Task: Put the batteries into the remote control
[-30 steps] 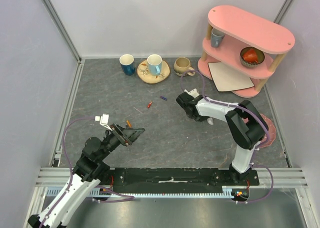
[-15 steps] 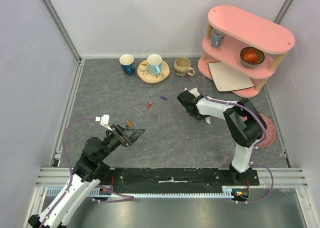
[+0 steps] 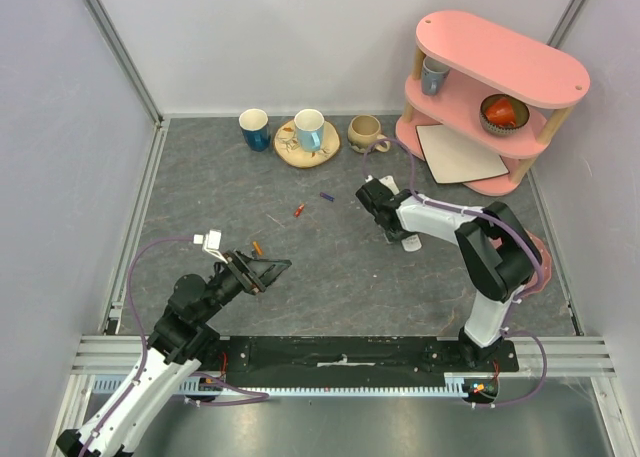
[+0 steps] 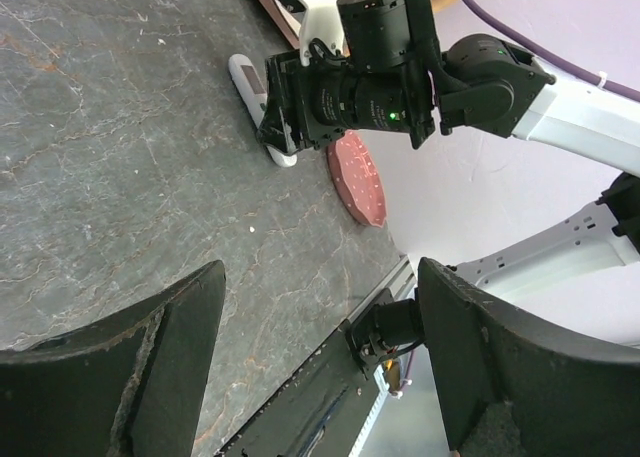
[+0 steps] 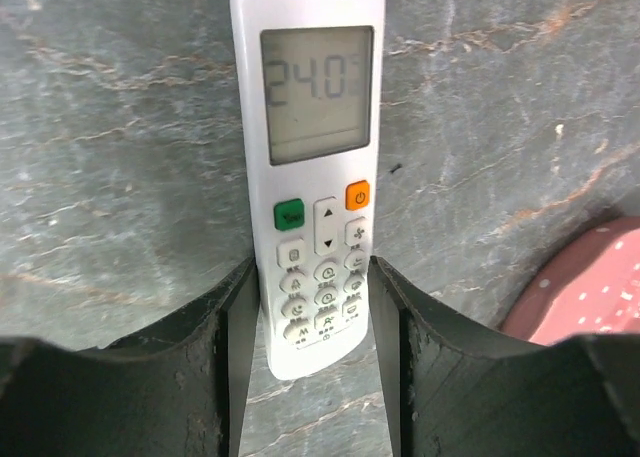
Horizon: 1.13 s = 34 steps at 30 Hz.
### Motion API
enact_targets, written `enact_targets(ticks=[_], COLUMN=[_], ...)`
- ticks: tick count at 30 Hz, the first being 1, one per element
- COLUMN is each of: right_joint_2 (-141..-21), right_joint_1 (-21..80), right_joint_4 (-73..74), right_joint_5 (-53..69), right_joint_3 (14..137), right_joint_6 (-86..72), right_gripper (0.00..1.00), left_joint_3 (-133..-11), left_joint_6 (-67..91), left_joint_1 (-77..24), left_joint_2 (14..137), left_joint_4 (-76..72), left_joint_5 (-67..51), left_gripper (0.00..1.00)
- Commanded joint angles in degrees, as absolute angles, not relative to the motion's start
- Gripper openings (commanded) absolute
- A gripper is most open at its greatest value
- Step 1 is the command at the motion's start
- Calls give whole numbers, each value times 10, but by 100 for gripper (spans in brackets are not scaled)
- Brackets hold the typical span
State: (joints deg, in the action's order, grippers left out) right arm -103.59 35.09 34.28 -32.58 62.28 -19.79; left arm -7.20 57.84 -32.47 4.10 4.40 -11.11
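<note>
You have the remote control (image 5: 315, 177) lying flat on the table (image 3: 210, 177), right of centre, its near end between the fingers of the right gripper (image 5: 313, 269). To its left the batteries (image 3: 298, 210) lie scattered apart, one just behind the left gripper (image 3: 272, 275). Three cups (image 3: 254, 129) stand along the back, the middle one on a round board (image 3: 296, 155). A tiered shelf (image 3: 500, 62) fills the back right corner, with a card (image 3: 460, 153) on its lowest level and a bowl (image 3: 503, 112) on the level above.

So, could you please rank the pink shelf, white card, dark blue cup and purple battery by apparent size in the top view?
1. pink shelf
2. white card, partly hidden by the shelf
3. dark blue cup
4. purple battery
</note>
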Motion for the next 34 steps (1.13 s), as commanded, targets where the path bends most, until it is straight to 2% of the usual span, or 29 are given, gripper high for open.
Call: enact_targets(ticks=[1, 5, 8, 9, 12, 17, 20, 24, 29, 31, 34], right_joint_2=[-1019, -921, -813, -783, -683, -549, -473, -376, -303, -315, -348], right_joint_1=[360, 360, 361, 361, 360, 360, 361, 360, 361, 361, 361], right_joint_4=[330, 338, 337, 324, 316, 272, 221, 173, 112, 104, 109], right_joint_5=[-241, -219, -214, -207, -214, -200, -175, -184, -149, -134, -119], right_joint_3=[615, 628, 613, 602, 552, 433, 362, 292, 243, 246, 270], right_joint_6=[-228, -246, -252, -253, -257, -258, -268, -299, -299, -303, -326], right_gripper=[56, 59, 65, 74, 84, 88, 89, 89, 90, 98, 98], left_joint_3=[-69, -77, -94, -104, -127, -183, -224, -296, -342, -342, -355], left_joint_6=[582, 573, 553, 543, 523, 496, 493, 478, 484, 502, 527], left_joint_1=[-322, -322, -322, -322, -322, -322, -322, -322, -323, -323, -323], left_joint_2=[45, 47, 58, 65, 98, 195, 248, 371, 407, 413, 431], left_joint_4=[36, 48, 81, 90, 128, 191, 241, 297, 314, 313, 321], left_joint_5=[-125, -112, -91, -84, -53, -2, 72, 121, 154, 182, 183], left_gripper=[83, 84, 89, 90, 95, 99, 99, 99, 99, 98, 99])
